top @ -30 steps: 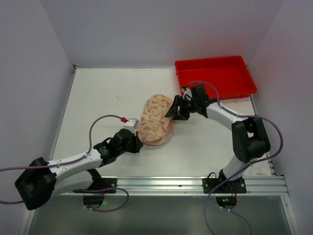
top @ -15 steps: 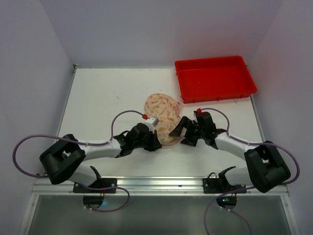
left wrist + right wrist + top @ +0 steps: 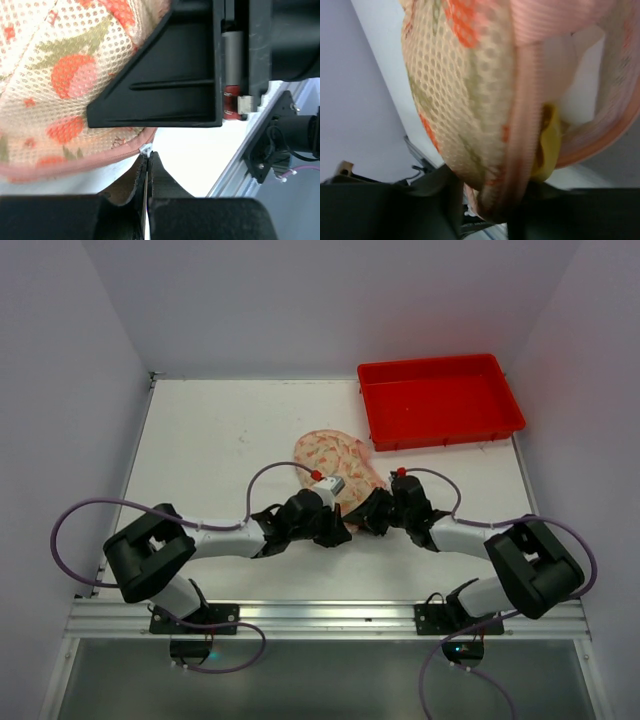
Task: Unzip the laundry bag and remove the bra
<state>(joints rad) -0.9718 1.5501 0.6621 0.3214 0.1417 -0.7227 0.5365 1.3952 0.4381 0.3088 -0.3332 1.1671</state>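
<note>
Now both claws meet at the 6 o'clock rim of the bag (image 3: pixel 332 458), which lies near mid-table, with the tray (image 3: pixel 440 438) off at its 2 o'clock. My left claw (image 3: pixel 148 162) is pinched tight on what looks like the small white zip pull (image 3: pixel 146 148) at the pink edging. My right claw (image 3: pixel 487 212) looks clamped on the bag's rim just beside it, mesh bulging between the fingers.

I judge the bag light, limp and quick to bunch, so it will drag along unless one claw anchors the edging while the other runs the pull. The stitched rim is the firmest hold, the mesh the poorest. The pull is tiny and may slip out.

In the right wrist view the rim gapes a little, showing pale pink and a yellow bit (image 3: pixel 547 145) inside; I cannot tell whether either is the bra. I see nothing in the tray.
</note>
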